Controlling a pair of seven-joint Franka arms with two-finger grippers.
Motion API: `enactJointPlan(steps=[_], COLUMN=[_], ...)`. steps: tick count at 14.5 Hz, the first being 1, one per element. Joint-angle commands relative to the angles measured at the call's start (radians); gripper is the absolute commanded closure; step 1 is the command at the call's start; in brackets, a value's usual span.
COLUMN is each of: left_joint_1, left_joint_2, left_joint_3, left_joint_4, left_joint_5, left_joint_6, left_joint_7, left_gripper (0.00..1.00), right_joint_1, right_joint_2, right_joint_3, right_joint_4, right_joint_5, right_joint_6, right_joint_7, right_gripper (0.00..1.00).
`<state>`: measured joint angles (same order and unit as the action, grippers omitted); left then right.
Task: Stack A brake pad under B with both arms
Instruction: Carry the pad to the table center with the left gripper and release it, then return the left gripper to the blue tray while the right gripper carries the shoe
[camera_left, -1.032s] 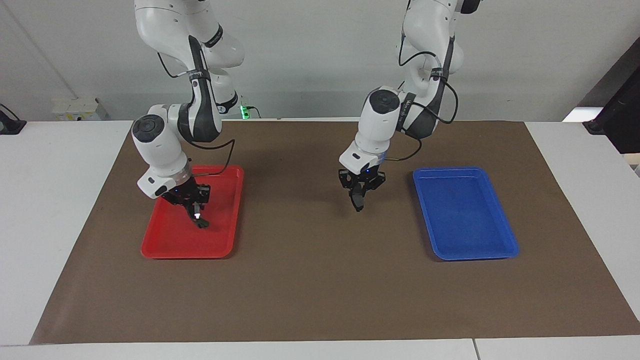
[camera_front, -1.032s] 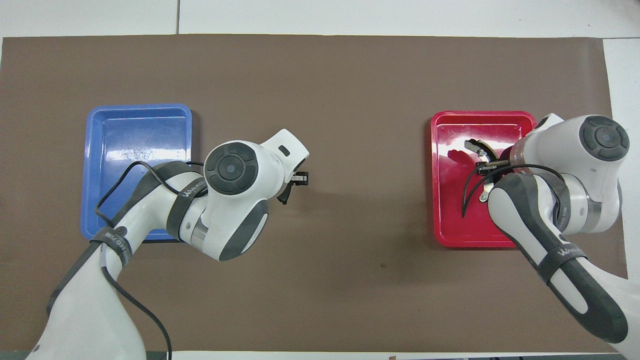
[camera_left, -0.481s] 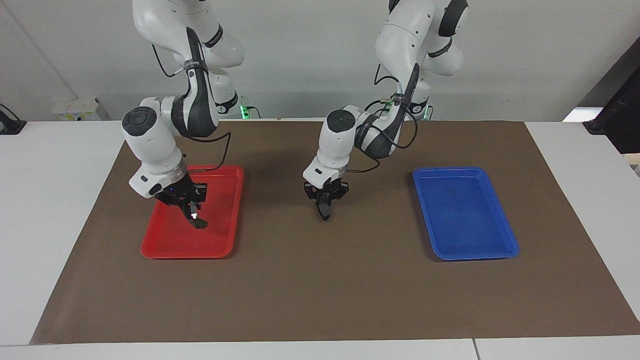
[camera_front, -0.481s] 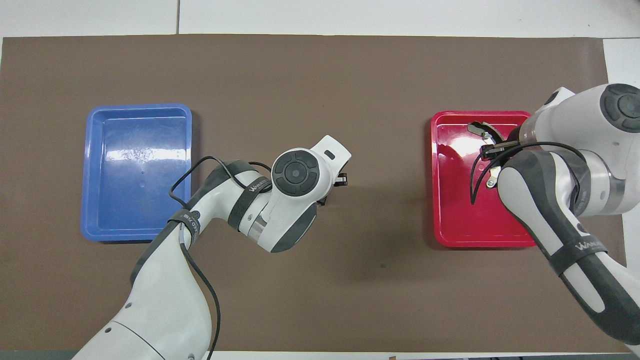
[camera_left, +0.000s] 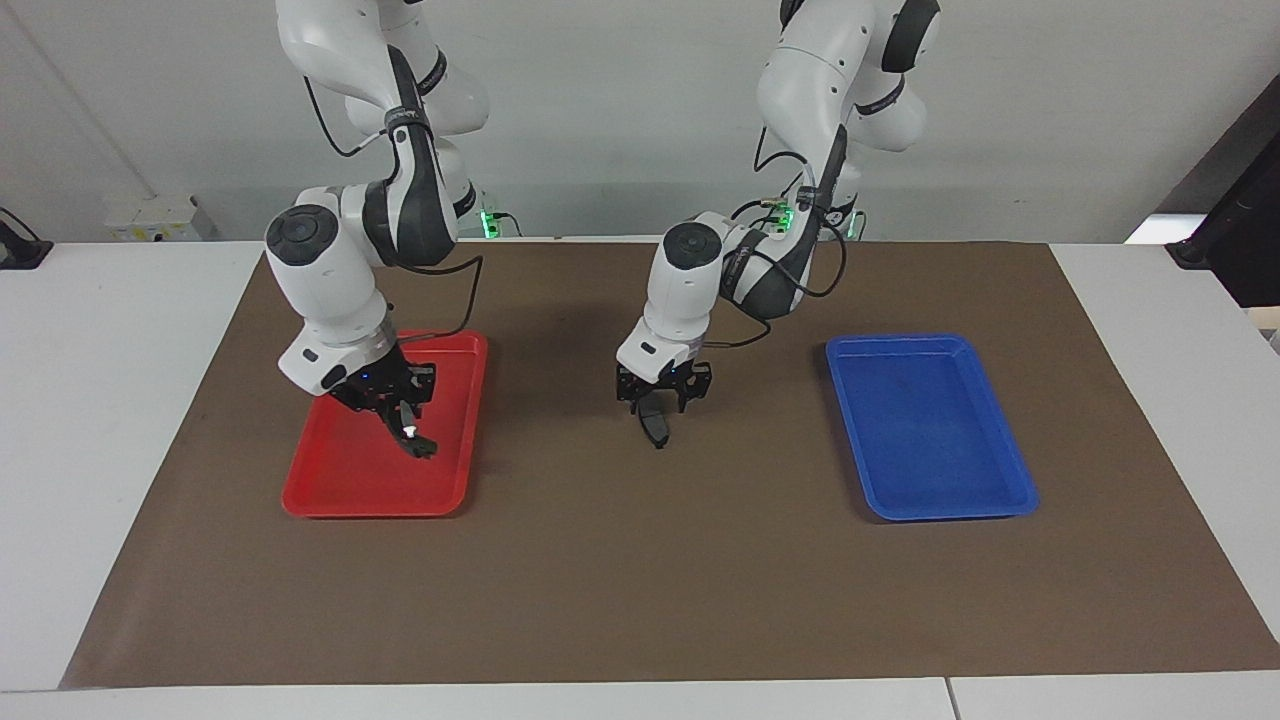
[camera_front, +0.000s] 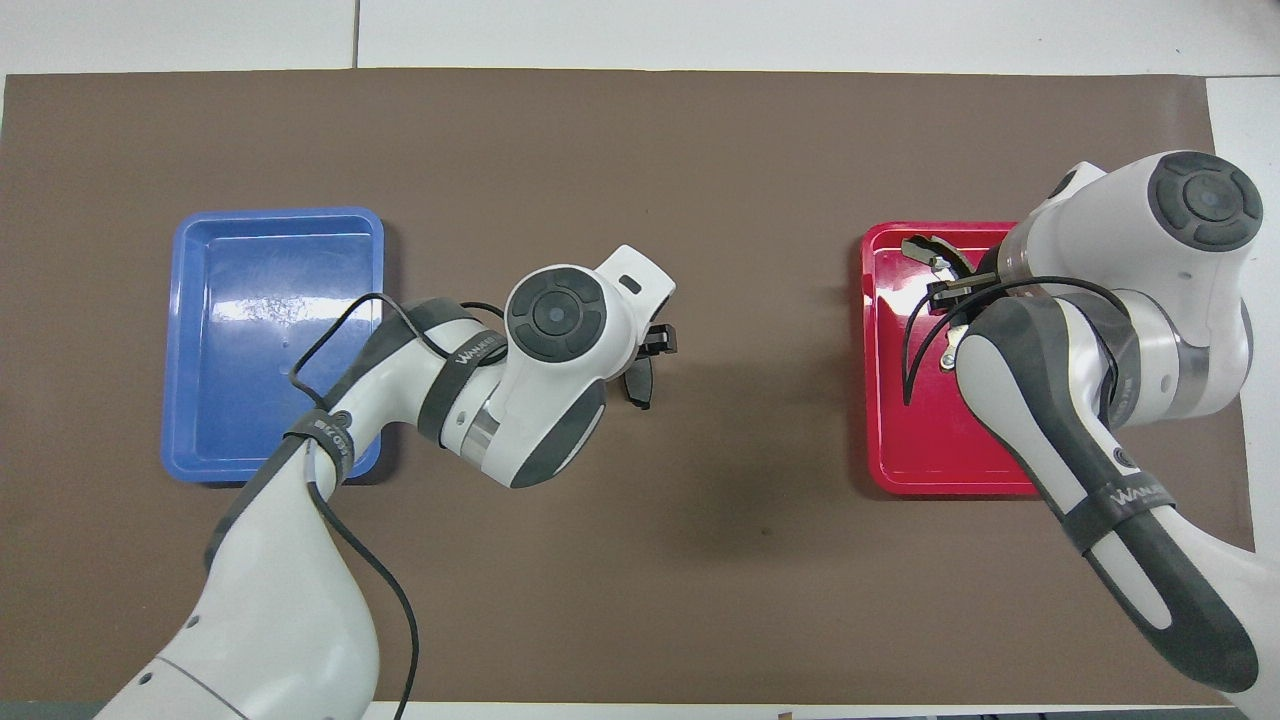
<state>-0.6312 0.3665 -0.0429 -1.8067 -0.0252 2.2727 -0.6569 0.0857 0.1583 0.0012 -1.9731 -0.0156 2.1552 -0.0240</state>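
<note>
Under left gripper (camera_left: 657, 404), A brake pad (camera_left: 655, 427) upright.

We see our left hand (camera_front: 645, 350) mostly covered by its own wrist from overhead, and our right arm (camera_front: 1090, 400) hides part of the red tray (camera_front: 885, 400).

Bright even light; glare on blue tray (camera_front: 272, 300); soft shadows; sharp focus.
</note>
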Motion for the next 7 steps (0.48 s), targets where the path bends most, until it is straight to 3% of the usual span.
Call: enactJointPlan(steps=[1,5,7], left_joint_1=[0.103,0.295,0.373], left_joint_2=[-0.141,-0.239,-0.279], left_joint_3=[0.002,0.002,0.008], left_joint_4=[-0.010,-0.002,0.007], left_joint_5=[-0.007,-0.007,-0.007], left_joint_6=[-0.172,-0.343,-0.409], left_joint_7=[0.139,0.440,0.563], left_gripper=[0.03,0.03,0.03], right_joint_1=[0.046,0.219,0.305], right_joint_2=[0.012,0.050,0.136], right_joint_3=[0.005,0.005,0.005], right_joint_4=[0.039,0.106,0.179], right_joint_5=[0.014,0.025,0.016], right_joint_6=[-0.020,-0.024,-0.032], right_joint_7=[0.058,0.140,0.234], right_gripper=[1.00,1.00,1.00])
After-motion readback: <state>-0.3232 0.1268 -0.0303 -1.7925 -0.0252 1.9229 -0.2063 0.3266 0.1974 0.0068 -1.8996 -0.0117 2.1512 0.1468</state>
